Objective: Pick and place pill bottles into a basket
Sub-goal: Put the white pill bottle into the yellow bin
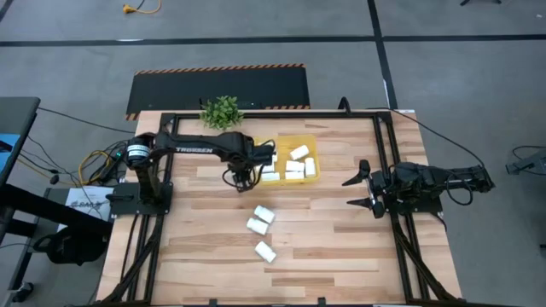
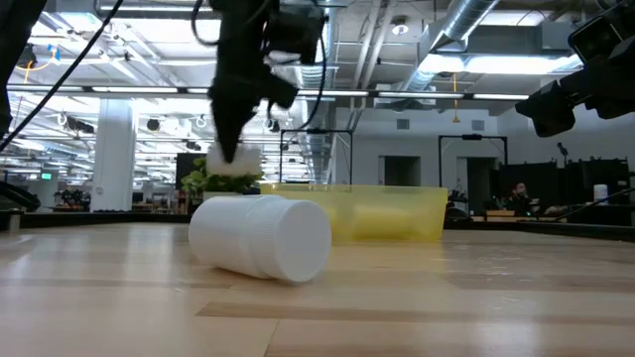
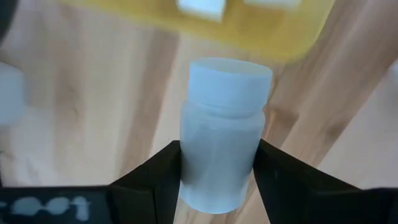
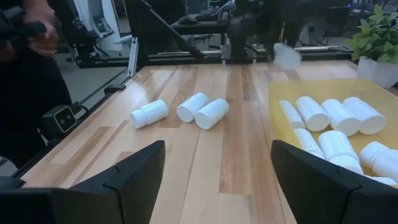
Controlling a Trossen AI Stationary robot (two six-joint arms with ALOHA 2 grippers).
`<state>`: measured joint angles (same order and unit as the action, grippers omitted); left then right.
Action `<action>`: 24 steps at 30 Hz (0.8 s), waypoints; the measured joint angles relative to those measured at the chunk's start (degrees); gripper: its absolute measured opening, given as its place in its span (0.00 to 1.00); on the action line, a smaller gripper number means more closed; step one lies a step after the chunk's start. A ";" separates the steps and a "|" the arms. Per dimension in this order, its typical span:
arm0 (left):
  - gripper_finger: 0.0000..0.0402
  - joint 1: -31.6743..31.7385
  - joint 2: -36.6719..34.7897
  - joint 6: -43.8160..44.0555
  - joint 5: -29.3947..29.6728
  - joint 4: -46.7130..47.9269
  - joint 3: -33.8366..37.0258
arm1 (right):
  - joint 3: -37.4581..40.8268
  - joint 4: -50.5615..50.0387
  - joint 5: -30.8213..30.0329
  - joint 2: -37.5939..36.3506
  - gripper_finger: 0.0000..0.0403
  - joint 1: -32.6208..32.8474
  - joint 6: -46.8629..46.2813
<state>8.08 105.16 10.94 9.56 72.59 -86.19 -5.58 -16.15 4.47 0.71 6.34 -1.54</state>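
Over on the left, the left gripper [image 1: 244, 176] hung just off the basket's [image 1: 282, 141] near-left edge, fingers [image 3: 155, 180] clamped tight on a pill bottle [image 3: 222, 134], its long axis lying level across them, cap leading toward the yellow wall. The basket lay just ahead, several bottles already inside. Three loose bottles [image 1: 261, 221] lay on their sides mid-table. Far right, the right gripper [image 1: 363, 190] waited at the table edge, jaws parted, holding nothing.

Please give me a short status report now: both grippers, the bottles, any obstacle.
Left gripper shut on one pill bottle, lifted beside the basket. Right gripper open, waiting at the right edge. Three bottles remain on the table. Nothing blocks the basket.
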 joint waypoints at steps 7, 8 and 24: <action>0.41 0.00 0.00 11.45 5.17 -3.25 -9.50 | 0.01 0.00 0.00 0.00 0.71 -0.01 0.00; 0.41 0.00 0.00 14.48 6.03 -4.67 -10.38 | 0.01 -0.01 0.00 0.01 0.71 0.01 0.00; 0.41 1.97 1.14 31.55 7.98 -20.59 -12.23 | 0.00 0.01 0.00 0.02 0.71 -0.01 0.00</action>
<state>10.05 106.30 42.49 17.54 52.00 -98.42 -5.58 -16.14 4.47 0.73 6.33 -1.54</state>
